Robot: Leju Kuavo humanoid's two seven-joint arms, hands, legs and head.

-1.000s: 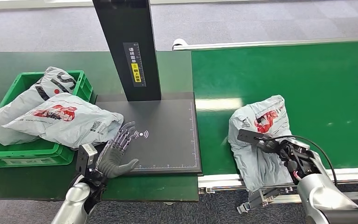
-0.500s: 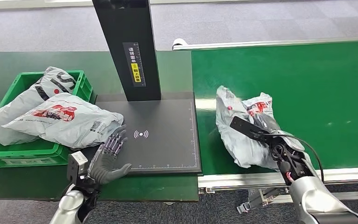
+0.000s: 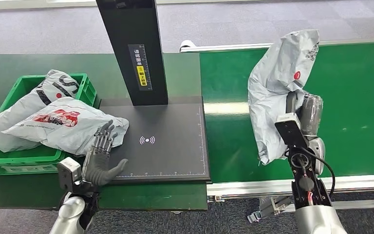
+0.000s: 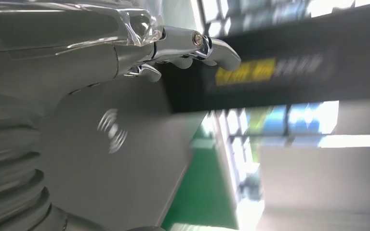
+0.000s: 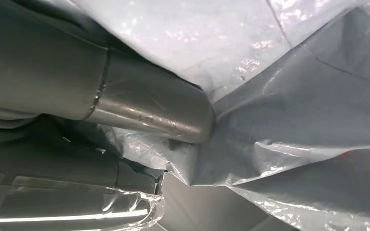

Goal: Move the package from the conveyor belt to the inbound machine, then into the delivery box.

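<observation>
1. The right hand (image 3: 306, 113) grips a grey plastic package (image 3: 278, 83), lifted above the green conveyor belt (image 3: 355, 97).
2. It hangs crumpled, likely soft, light and slippery; bunched film grips best.
3. The left hand (image 3: 99, 161) moves with fingers spread, holding nothing, at the inbound machine (image 3: 175, 156) plate's edge.

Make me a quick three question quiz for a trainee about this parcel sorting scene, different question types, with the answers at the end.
1. True or false: the right hand holds the grey package lifted above the green conveyor belt.
2. Multiple choice: where is the left hand? A) inside the green box B) at the near left corner of the black scanner plate, fingers apart, holding nothing C) on the conveyor belt
3. Fill in: the packages already delivered lie in the green ____.

Key: 1 true; 2 B; 3 box
</observation>
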